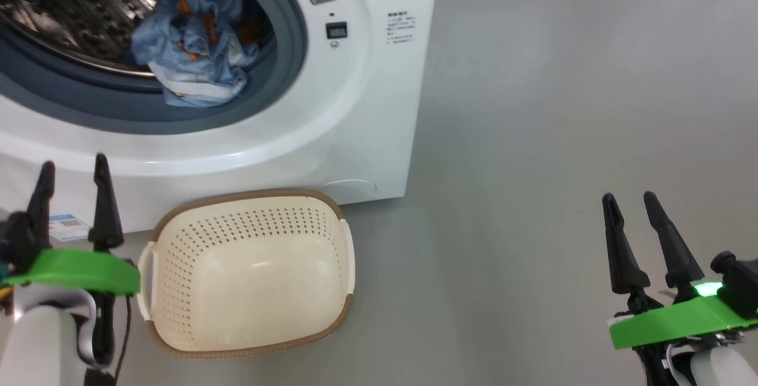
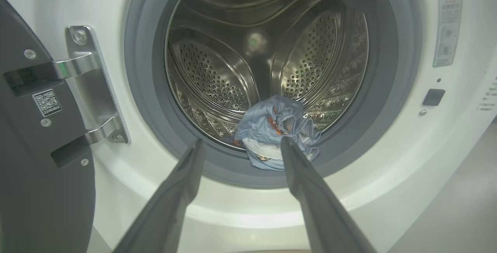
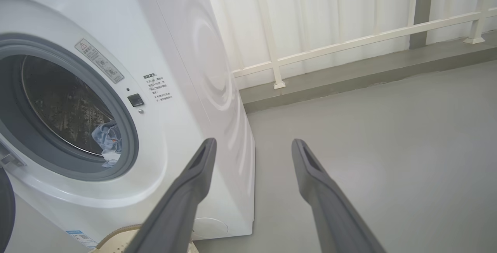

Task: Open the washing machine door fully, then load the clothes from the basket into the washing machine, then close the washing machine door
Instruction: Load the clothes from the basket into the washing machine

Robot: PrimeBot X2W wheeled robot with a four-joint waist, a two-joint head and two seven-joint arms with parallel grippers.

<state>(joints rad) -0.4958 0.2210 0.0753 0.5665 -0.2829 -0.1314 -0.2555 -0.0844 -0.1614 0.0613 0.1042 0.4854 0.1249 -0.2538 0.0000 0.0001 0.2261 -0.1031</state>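
The white washing machine (image 1: 367,108) stands open, its steel drum (image 2: 264,51) bare at the back. Light-blue clothes (image 1: 192,42) with orange bears lie bunched at the drum's front lip, partly draped over the grey gasket (image 2: 147,101); the clothes (image 2: 275,132) show between my left fingers, and the clothes (image 3: 108,140) also appear in the right wrist view. The washing machine door (image 2: 35,148) hangs swung out on its hinge at the left. The cream basket (image 1: 249,273) sits on the floor before the machine with nothing in it. My left gripper (image 1: 71,167) is open beside the basket. My right gripper (image 1: 630,199) is open over bare floor.
Grey floor (image 1: 562,137) stretches to the right of the machine. A white railing (image 3: 349,43) and pale wall run behind it. A blue label (image 1: 68,226) marks the machine's lower front corner.
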